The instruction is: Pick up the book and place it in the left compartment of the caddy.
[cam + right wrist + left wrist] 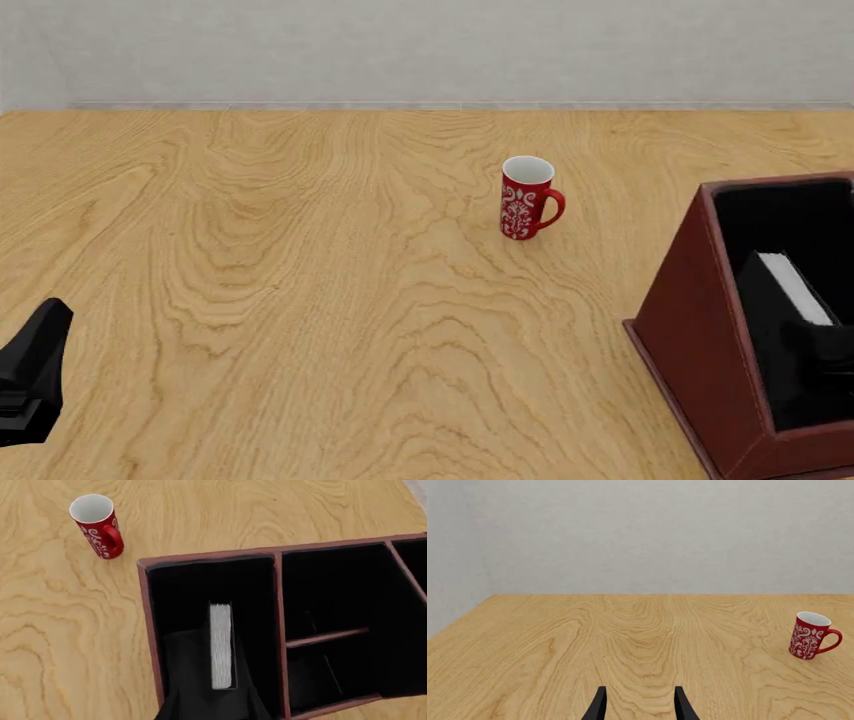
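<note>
The right gripper (210, 705) has released the book (221, 645) upright in the caddy (687, 330) by the right edge; withdraw the gripper; the left gripper (637, 705) is parted, empty

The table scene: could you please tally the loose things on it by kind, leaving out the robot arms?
Mug: 1
Book: 1, standing in the left compartment of the caddy
Caddy: 1
Total: 3
</note>
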